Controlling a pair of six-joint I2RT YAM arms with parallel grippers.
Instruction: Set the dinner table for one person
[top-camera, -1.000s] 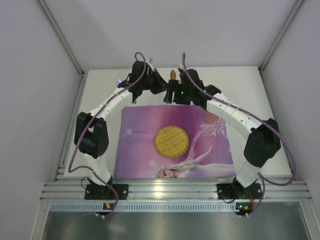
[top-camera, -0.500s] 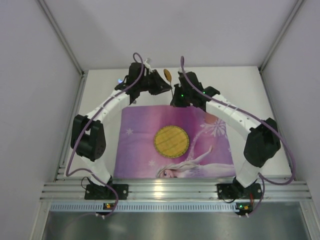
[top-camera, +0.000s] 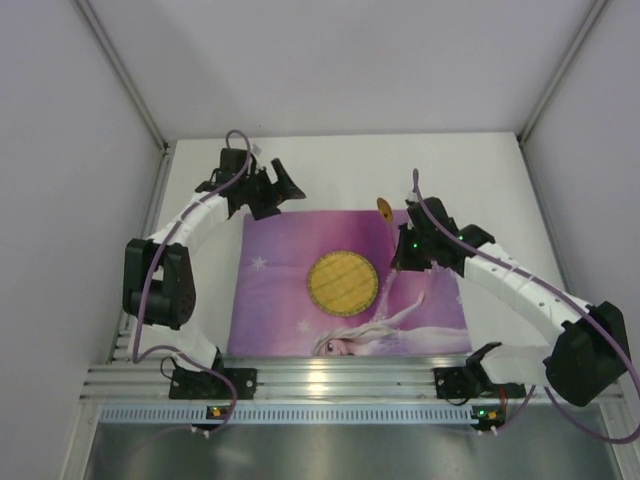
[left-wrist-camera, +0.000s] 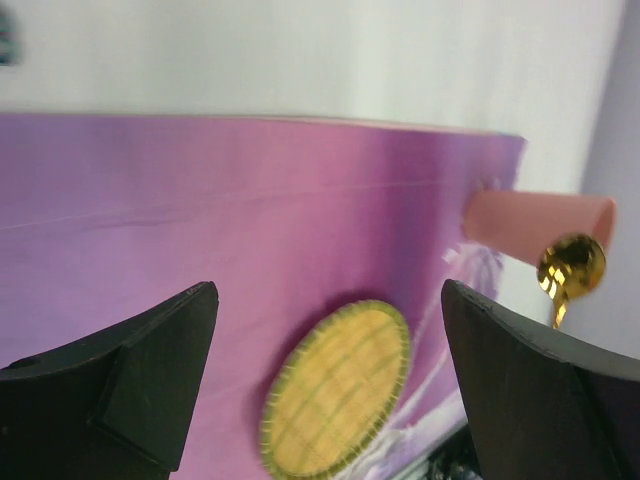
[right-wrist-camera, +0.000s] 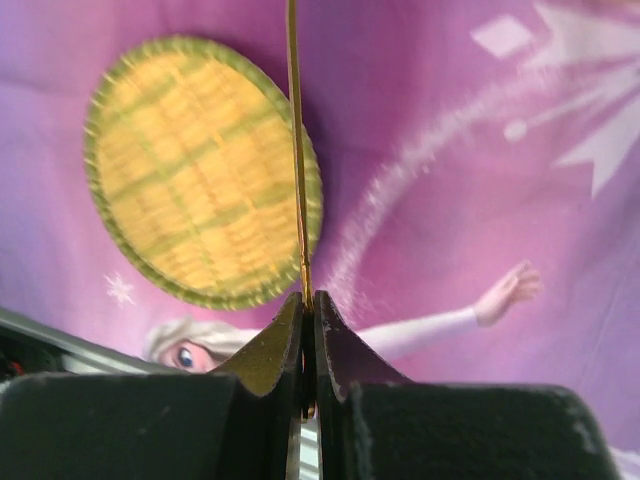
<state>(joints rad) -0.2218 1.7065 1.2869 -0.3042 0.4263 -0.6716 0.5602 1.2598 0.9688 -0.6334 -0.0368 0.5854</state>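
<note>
My right gripper (top-camera: 403, 252) (right-wrist-camera: 310, 300) is shut on the thin handle of a gold spoon (top-camera: 384, 208) (right-wrist-camera: 294, 150). It holds the spoon above the right half of the purple princess placemat (top-camera: 285, 300) (right-wrist-camera: 450, 200), bowl end toward the back. The spoon's bowl (left-wrist-camera: 571, 266) also shows in the left wrist view. My left gripper (top-camera: 283, 195) (left-wrist-camera: 328, 300) is open and empty, over the placemat's far left corner. A round yellow woven coaster (top-camera: 342, 281) (left-wrist-camera: 338, 388) (right-wrist-camera: 200, 170) lies in the middle of the placemat. The placemat rests on the white dinner table (top-camera: 480, 170) (left-wrist-camera: 300, 50).
An aluminium rail (top-camera: 350, 380) runs along the table's near edge, with both arm bases bolted to it. White walls and metal posts (top-camera: 125, 75) enclose the back and sides. A pink shape (left-wrist-camera: 520, 225) sits behind the spoon bowl; I cannot make out what it is.
The spoon passed from my left gripper to my right. The left opened and drew back to the left. The right carried the spoon nearer and rightward over the placemat.
</note>
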